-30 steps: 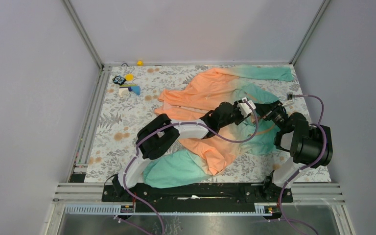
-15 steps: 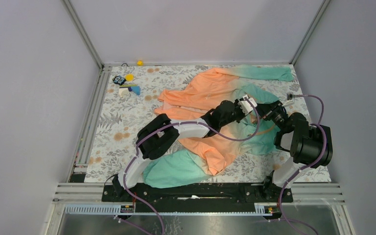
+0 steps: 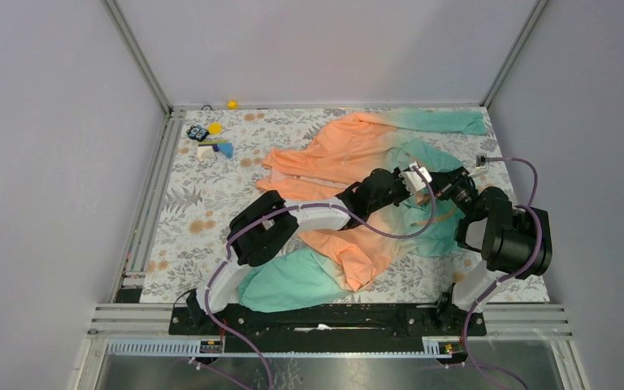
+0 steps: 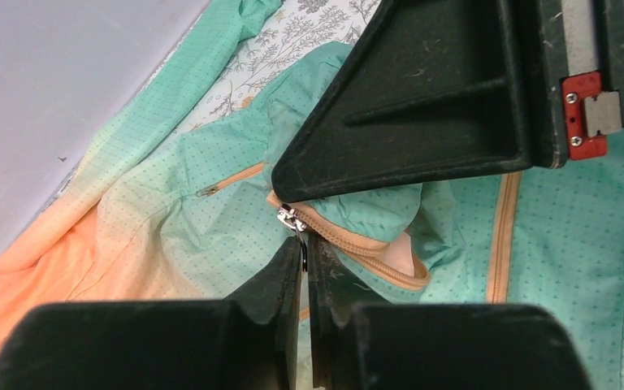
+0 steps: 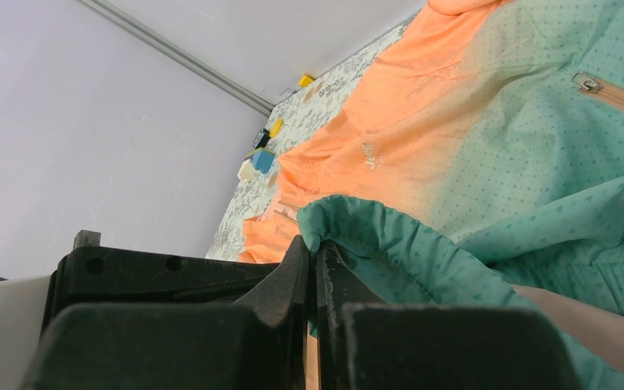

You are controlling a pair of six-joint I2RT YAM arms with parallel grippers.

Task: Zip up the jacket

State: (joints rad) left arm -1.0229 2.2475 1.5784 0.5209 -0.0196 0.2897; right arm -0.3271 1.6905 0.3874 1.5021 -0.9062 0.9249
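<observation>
So, both arms are pinching the jacket down at the zipper's bottom end.
The thin orange-to-mint jacket [image 3: 349, 154] lies rumpled across the floral-print counter [image 3: 187, 211], with the orange part toward the middle and the teal hem off to the right where the grippers meet. The left gripper [image 4: 304, 248] reaches in over the fabric. Its jaws are squeezed nearly together on the little dark pull tab hanging off the small silver zipper slider [image 4: 291, 218], right where the orange zipper tape [image 4: 357, 248] starts. The right gripper [image 5: 313, 252] is just beside it, jaws fully closed on a fold of teal hem. Some small coloured blocks [image 3: 211, 140] sit at the counter's far left corner, well apart.
</observation>
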